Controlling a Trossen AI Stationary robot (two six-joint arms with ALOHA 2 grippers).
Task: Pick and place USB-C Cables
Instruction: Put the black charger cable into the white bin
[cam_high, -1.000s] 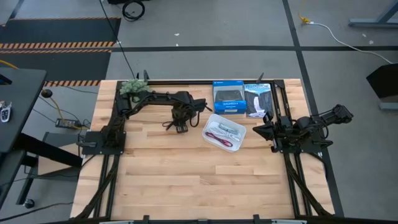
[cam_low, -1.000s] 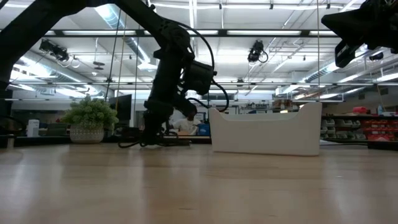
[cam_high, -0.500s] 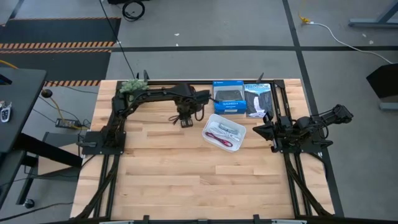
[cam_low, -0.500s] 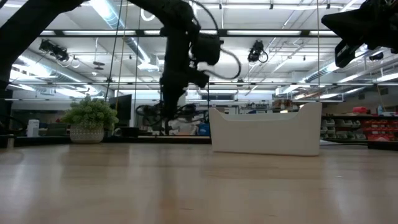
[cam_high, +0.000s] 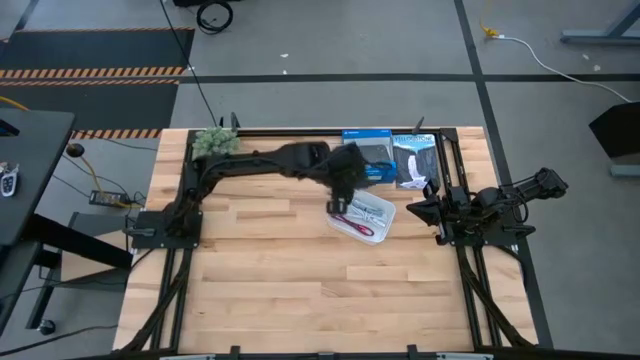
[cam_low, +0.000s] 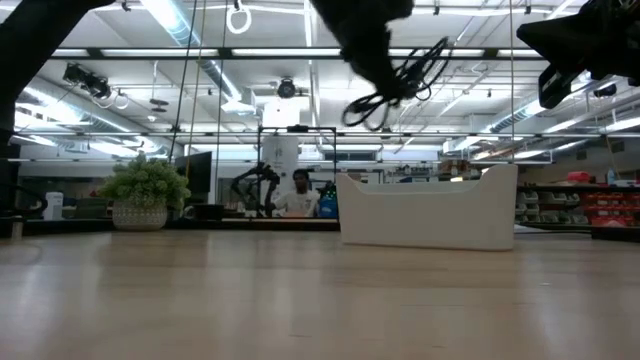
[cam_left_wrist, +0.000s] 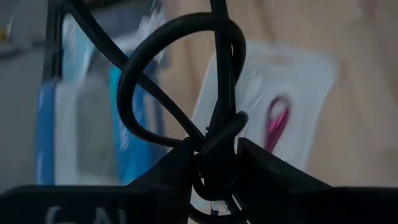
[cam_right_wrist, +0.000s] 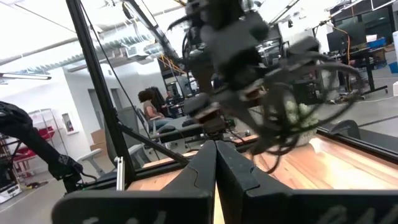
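The scene is brightly lit by ceiling strips (cam_low: 300, 52) overhead. Soft shadows are cast on the table (cam_high: 280, 270). The left wrist view is heavily blurred.

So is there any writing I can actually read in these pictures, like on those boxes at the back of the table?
Blue box: there is print on it, too small to read.
Dark package beside it: a line of white lettering along its top edge, which reads "YELLOWSTONE".
Left gripper, holding the black cable: pale characters on its body, cut off and blurred, unreadable.
No other words or signs can be read.
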